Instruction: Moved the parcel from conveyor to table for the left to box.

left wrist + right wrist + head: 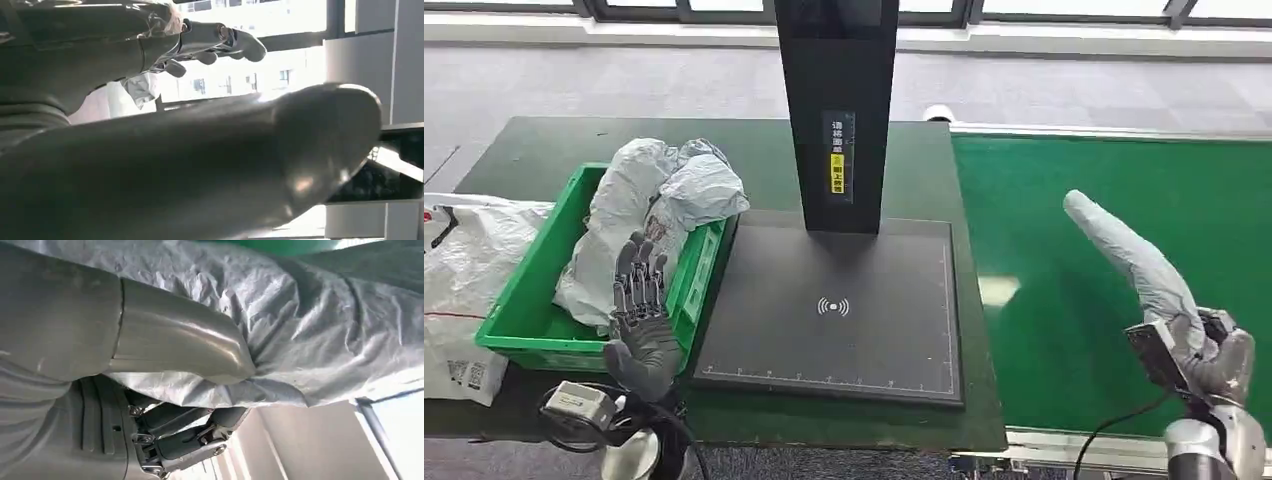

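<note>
In the head view, the right hand [1199, 350] is sitting at the lower right of the frame, over the green conveyor belt [1064, 250], clasping one end of a long grey plastic-wrapped parcel [1129, 250] that is slanting up and to the left above the belt. At the lower left, the left hand [639, 320] is standing with fingers spread and nothing in it, just in front of the green plastic crate [524, 320] holding crumpled grey plastic bags [659, 200]. A flat black scanner pad [834, 310] with a tall black post [836, 100] is lying on the dark green worktop [524, 150] at the centre.

In the left wrist view, the left hand's fingers [220, 42] are reaching out apart before bright windows.

In the right wrist view, the right hand's thumb [175, 340] is pressing on the wrinkled grey parcel [325, 330], the dark fingers [190, 435] curling under it.
</note>
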Available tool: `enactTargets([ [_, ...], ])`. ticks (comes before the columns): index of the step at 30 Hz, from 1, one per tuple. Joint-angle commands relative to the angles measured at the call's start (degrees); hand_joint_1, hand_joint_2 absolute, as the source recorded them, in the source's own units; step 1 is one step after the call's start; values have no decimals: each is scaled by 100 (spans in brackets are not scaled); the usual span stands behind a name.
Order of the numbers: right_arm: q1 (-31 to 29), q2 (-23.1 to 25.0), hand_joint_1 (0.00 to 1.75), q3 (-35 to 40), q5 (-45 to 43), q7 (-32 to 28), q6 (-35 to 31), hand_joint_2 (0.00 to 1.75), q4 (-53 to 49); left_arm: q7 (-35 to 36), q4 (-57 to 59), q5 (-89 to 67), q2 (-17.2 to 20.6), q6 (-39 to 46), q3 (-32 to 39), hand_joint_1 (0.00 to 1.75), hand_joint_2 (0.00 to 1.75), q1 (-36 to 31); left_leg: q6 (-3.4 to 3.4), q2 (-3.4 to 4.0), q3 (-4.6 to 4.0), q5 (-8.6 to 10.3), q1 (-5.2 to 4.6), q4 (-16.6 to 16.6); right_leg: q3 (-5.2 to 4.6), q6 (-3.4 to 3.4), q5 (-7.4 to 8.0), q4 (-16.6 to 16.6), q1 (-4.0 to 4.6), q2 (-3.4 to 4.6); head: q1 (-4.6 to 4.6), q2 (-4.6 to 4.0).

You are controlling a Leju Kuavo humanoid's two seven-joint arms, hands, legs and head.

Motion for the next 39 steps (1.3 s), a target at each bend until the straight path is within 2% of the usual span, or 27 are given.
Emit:
enactTargets([
  [1, 1040, 1061, 175, 2737, -559, 336, -165, 175, -3287, 13, -225, -99, 112, 289, 126, 0, 0, 147, -6, 37, 0, 1, -1, -8, -22, -11, 8, 2, 0, 38, -2, 0],
  [4, 1270, 1110, 175, 3093, -520, 466, -207, 175, -3634, 13, -251, -87, 131, 293, 76, 0, 0, 154, -6, 14, -5, 2, -3, -5, -20, -16, -4, 6, -2, 11, -2, 0],
  [7, 1462, 1144, 175, 3397, -504, 501, -189, 175, -3935, 13, -212, -75, 131, 270, 67, 0, 0, 143, -6, 21, 5, 1, 0, -10, -11, -20, -5, 2, 0, 18, 0, 0],
  [10, 1709, 1233, 175, 3907, -537, 648, 58, 175, -4317, 13, -113, -52, 110, 171, 95, 0, 0, 74, -6, 14, 1, 5, 1, -11, -14, -20, -4, 1, 1, 12, 0, 0],
  [13, 1973, 1385, 175, 4363, -48, 968, -15, 175, -4511, 13, 30, -14, 101, 64, 93, 0, 0, -64, -7, 19, 4, 6, 1, -16, -10, -22, -1, -4, 1, 15, 0, 0],
  [15, 2121, 1434, 175, 4586, -38, 1160, 49, 175, -4547, 13, 166, 10, 87, -14, 69, 0, 0, -155, -10, 15, 4, 7, -1, -16, -11, -23, -4, 0, -1, 12, 0, 0],
  [23, 2135, 1443, 175, 4605, -48, 1170, 59, 175, -4534, 13, 175, 7, 87, -11, 63, 0, 0, -159, -7, 6, 2, 9, 1, -14, -10, -19, -3, -6, 1, 4, -2, 0],
  [28, 2181, 1546, 175, 4725, -29, 1379, 230, 175, -4327, 13, 378, 56, 120, -54, -82, 0, 0, -286, -9, 3, 4, 12, -1, -18, -9, -20, -3, -7, -1, 1, -2, 0],
  [30, 2115, 1524, 175, 4598, -4, 1688, 325, 175, -3988, 13, 481, 88, 112, -72, -134, 0, 0, -338, -10, 0, 4, 11, 2, -16, -8, -21, -4, -6, 2, -2, -2, 0],
  [31, 1982, 1469, 175, 4418, 435, 2057, 129, 175, -3571, 13, 511, 83, 103, -72, -160, 0, 0, -345, -10, -3, 11, 18, 1, -28, -1, -22, 2, -18, 2, -5, -2, 0],
  [33, 1746, 1421, 175, 4132, 358, 2119, 47, 175, -2902, 13, 525, 92, 99, -48, -197, 0, 0, -325, -8, 2, 14, 15, 0, -25, 2, -20, 1, -17, 0, 0, -2, 0],
  [34, 1555, 1428, 175, 4022, 608, 2200, -194, 175, -2454, 13, 537, 98, 90, -24, -207, 0, 0, -326, -8, 6, 13, 9, 7, -16, 3, -18, 0, -15, 7, 4, -2, 0],
  [35, 1272, 1452, 66, 3841, 865, 2283, -482, 175, -1844, 13, 526, 98, 97, -1, -232, 0, 0, -325, -6, 10, 18, 14, 3, -24, 5, -17, 5, -22, 4, 8, -2, 0],
  [36, 1158, 1470, 0, 3797, 994, 2353, -549, 175, -1639, 13, 519, 99, 100, 8, -234, 0, 0, -325, -5, 8, 17, 17, 3, -28, 6, -17, 8, -26, 4, 7, -2, 0],
  [39, 1089, 1498, 0, 3766, 1039, 2361, -601, 175, -1529, 13, 514, 106, 98, 12, -229, 0, 0, -326, -7, 12, 11, 11, 4, -14, -1, -17, 2, -12, 4, 9, -2, 0],
])
